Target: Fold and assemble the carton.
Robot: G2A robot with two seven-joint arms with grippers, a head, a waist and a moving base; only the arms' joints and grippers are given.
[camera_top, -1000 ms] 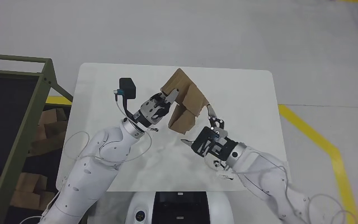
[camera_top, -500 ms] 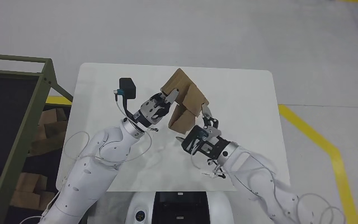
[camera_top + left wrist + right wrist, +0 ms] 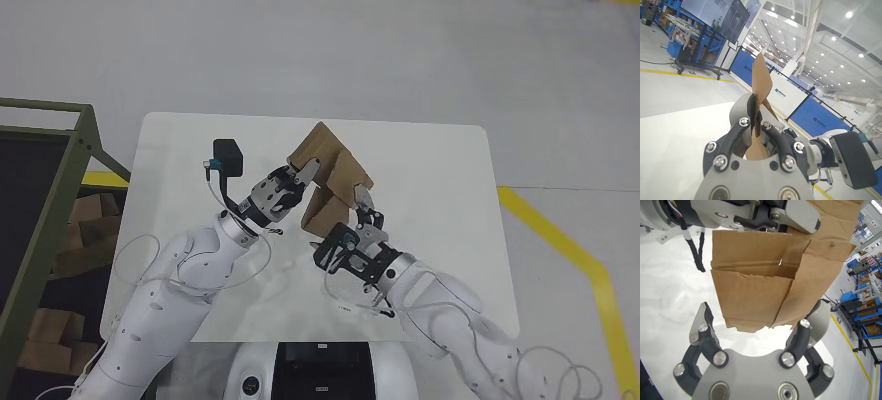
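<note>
A brown cardboard carton (image 3: 332, 178), partly folded with loose flaps, is held up over the middle of the white table (image 3: 440, 160). My left gripper (image 3: 300, 181) is shut on one upper flap; in the left wrist view its fingers (image 3: 753, 115) pinch the cardboard edge of the carton (image 3: 762, 79). My right gripper (image 3: 340, 226) is open at the carton's near lower end. In the right wrist view the carton (image 3: 753, 294) hangs with its ragged bottom edge between the spread fingers of the right gripper (image 3: 761, 317), one fingertip (image 3: 817, 311) partly behind the flap. The left gripper (image 3: 772, 217) shows above.
A dark framed rack (image 3: 40, 190) with cardboard pieces stands off the table's left edge. A black camera box (image 3: 228, 158) sits on the left wrist. Bare tabletop lies to the right (image 3: 450, 220) and at the far left corner.
My right arm has moved left and in toward the carton, bringing its open fingers around the lower flap. The left arm and carton have stayed put.
</note>
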